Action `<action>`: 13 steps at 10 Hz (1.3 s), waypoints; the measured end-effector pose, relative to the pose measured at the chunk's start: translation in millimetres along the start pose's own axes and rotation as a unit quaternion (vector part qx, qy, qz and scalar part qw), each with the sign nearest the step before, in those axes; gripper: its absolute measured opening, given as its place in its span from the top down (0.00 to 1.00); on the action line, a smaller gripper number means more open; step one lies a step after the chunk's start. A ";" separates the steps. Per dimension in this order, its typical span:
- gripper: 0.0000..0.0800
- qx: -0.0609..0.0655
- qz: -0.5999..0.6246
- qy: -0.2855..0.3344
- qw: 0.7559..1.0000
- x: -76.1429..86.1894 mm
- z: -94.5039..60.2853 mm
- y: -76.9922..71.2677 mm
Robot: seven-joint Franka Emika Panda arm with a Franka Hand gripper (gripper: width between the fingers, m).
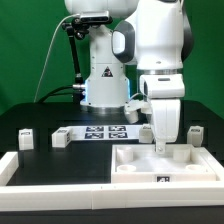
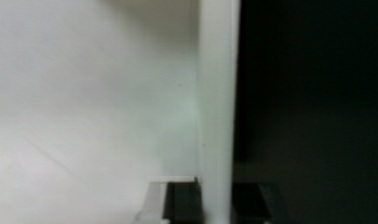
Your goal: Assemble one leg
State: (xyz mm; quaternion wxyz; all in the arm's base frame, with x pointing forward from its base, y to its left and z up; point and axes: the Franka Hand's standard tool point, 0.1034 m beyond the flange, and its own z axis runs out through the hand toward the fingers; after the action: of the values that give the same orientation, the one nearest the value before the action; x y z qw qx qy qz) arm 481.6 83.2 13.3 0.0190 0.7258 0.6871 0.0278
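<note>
Leg (image 1: 195, 133): stubby white plastic post w/ black-and-white tag, upright on matte black table (image 1: 45, 115), near the jaws toward exterior view's right, not touching. Gripper (image 1: 160, 142) hangs over far rim of flat white recessed panel (image 1: 190, 162). Wrist view: dark fingers (image 2: 182, 203) sit close together, flanking a thin white strip; can't tell if clamped.
</note>
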 end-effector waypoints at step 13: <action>0.19 0.000 0.003 0.000 1.000 -0.9 0.1 -0.1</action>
State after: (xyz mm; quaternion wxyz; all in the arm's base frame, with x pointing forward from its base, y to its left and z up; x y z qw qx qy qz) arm 481.5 82.2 13.2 0.0188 0.7277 0.6851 0.0273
